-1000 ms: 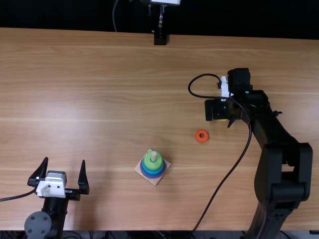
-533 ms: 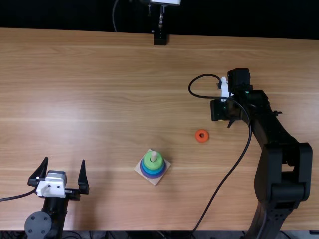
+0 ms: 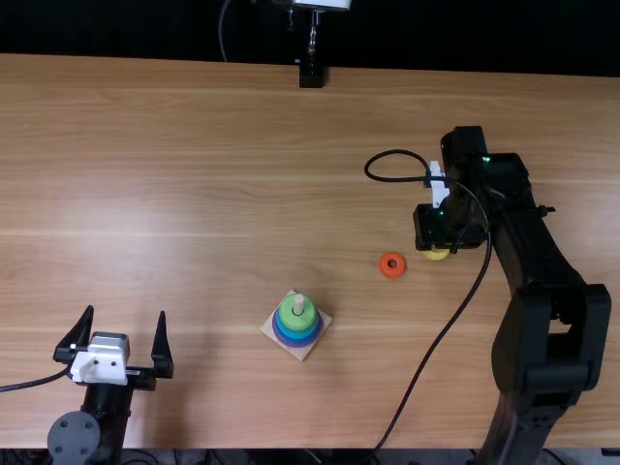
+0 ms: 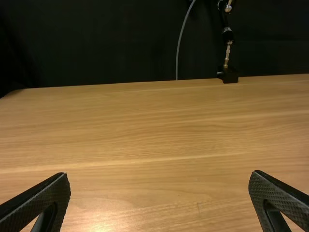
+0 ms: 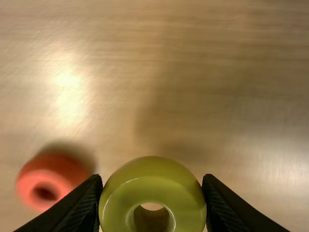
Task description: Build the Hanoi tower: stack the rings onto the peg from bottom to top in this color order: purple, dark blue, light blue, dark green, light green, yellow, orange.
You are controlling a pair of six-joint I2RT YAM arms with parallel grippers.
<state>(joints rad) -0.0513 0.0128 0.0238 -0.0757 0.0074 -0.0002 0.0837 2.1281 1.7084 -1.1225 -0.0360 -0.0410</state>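
Sitting toward the table's (image 3: pixel 194 194) near edge in the top view, the stack (image 3: pixel 297 329) awaits the yellow ring (image 3: pixel 437 254), out rightward. Left wrist view: left gripper (image 4: pixel 160 173) spread wide. Right wrist view: right gripper (image 5: pixel 153 178) pinches the ring's sides; likely light, stiff, slick, best held across its full width.

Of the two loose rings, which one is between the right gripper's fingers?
The yellow ring: the right gripper has a finger on either side of it. The orange ring lies on the table, nearer the tower.
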